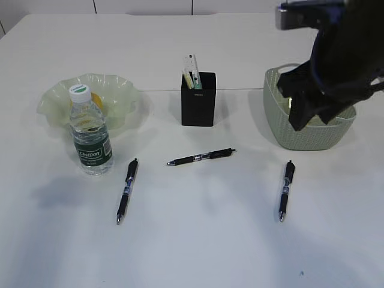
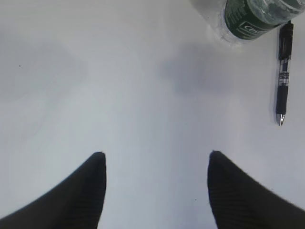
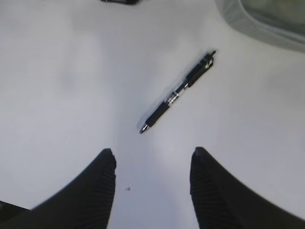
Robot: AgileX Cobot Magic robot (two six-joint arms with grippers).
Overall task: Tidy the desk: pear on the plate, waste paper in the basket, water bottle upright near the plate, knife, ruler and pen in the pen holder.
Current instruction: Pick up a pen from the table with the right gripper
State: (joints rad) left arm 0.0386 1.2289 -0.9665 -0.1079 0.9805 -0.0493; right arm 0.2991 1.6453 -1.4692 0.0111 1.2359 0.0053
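Three black click pens lie flat on the white desk [image 1: 198, 240]: left [image 1: 127, 191], middle [image 1: 201, 157], right [image 1: 286, 190], at six o'clock from the black square pen holder [image 1: 198, 99]. Left gripper [image 2: 155, 160] gapes wide and right gripper [image 3: 152, 155] is part open, both empty. The clear green-labelled water bottle [image 1: 90, 135] stands upright touching the ruffled pale-green plate [image 1: 117, 90].

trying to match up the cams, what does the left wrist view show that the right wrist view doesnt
Only the left wrist view shows the water bottle, with a pen lying beside it, and the open left gripper. Only the right wrist view shows the basket at its top right corner, a different pen lying slantwise, and the open right gripper. Both show bare white table and empty jaws above it.
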